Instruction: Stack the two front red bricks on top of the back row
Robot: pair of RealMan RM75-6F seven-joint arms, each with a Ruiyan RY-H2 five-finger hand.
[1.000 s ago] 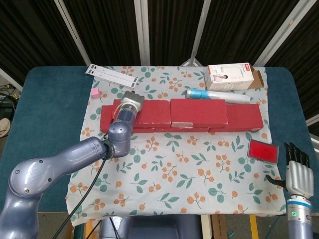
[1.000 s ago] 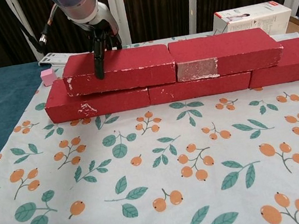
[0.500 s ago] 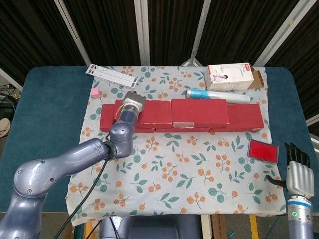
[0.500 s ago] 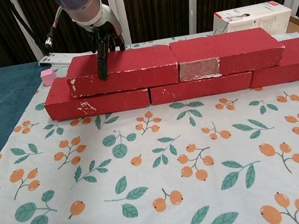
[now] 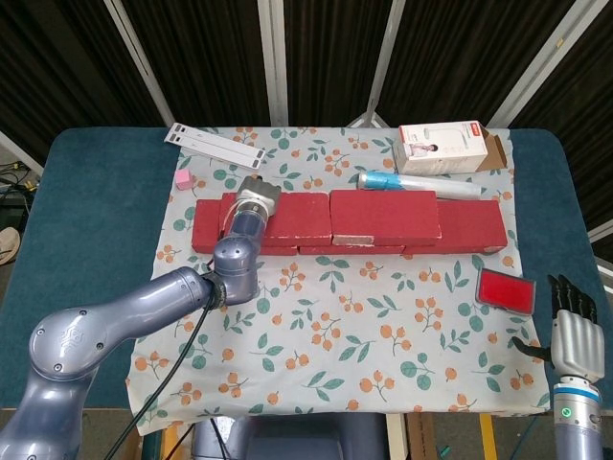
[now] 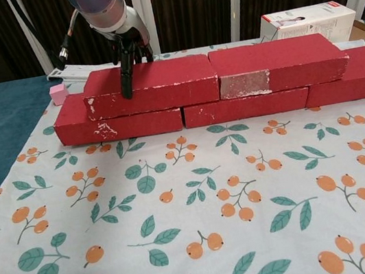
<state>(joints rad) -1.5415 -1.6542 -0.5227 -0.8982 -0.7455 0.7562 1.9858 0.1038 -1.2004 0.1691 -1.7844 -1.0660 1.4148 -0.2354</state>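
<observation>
- While the left hand (image 6: 129, 51) grips the upper left brick (image 6: 153, 84) from above, one finger down its front face, that brick sits on the back row (image 6: 118, 127), butted against the upper right brick (image 6: 275, 64).
- Both stacked bricks lie toward the far edge of the tabletop (image 5: 86, 211), on the floral cloth (image 5: 335, 326).
- The right hand (image 5: 575, 331) hangs by the near right corner, empty, fingers straight and slightly apart.
- A red pad (image 5: 505, 289) lies just beside it.

left hand (image 6: 129, 56) fingers pointing down, right hand (image 5: 575, 331) open, idle
</observation>
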